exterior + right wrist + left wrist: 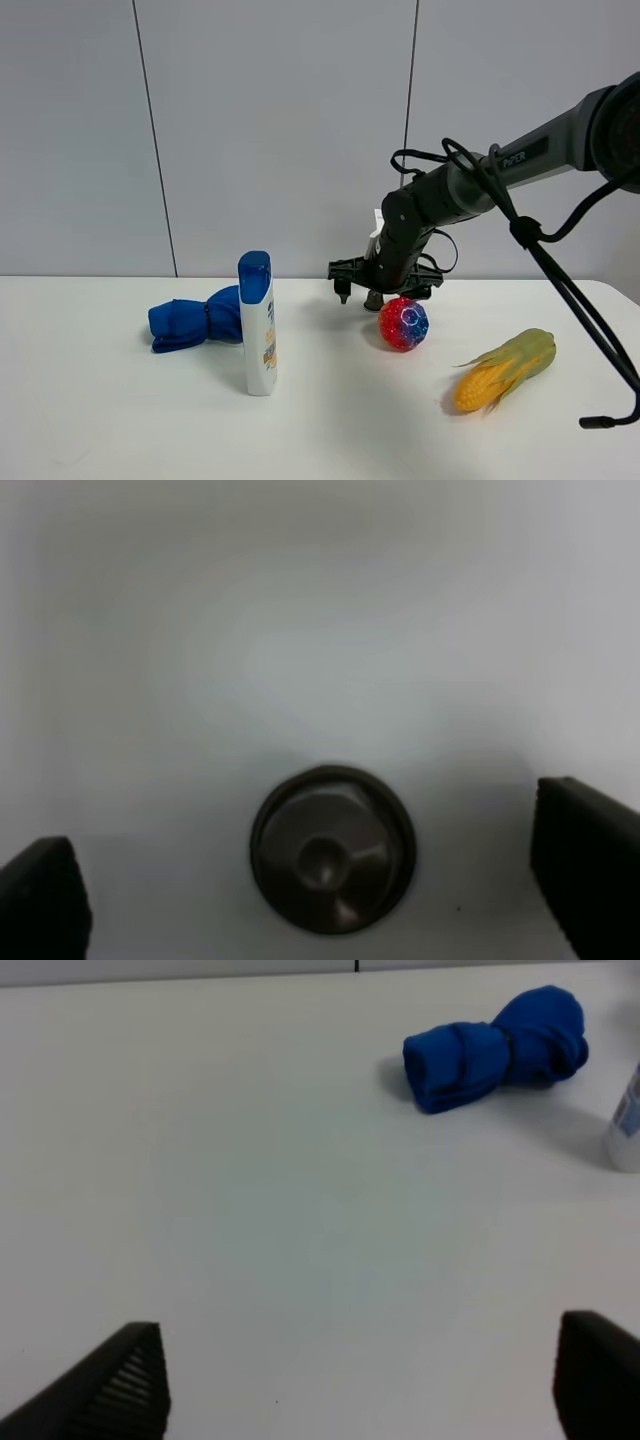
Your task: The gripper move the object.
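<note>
Right wrist view: right gripper (312, 888) jaws spread wide, capsule cup (332, 848) sits on counter (300, 630) between them, untouched; left gripper (360, 1375) jaws likewise apart, holding nothing.

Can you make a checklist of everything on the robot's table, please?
Surface: white table, no spills seen.
Job's things: small dark cup sits on the table between the right gripper open jaws, not gripped.
Clutter: speckled ball, corn cob, bottle, blue cloth.
Grippers: right gripper low over the cup; left gripper open above the table.
Cables: black cables hang along the right arm.
Surroundings: grey wall panels.
</note>
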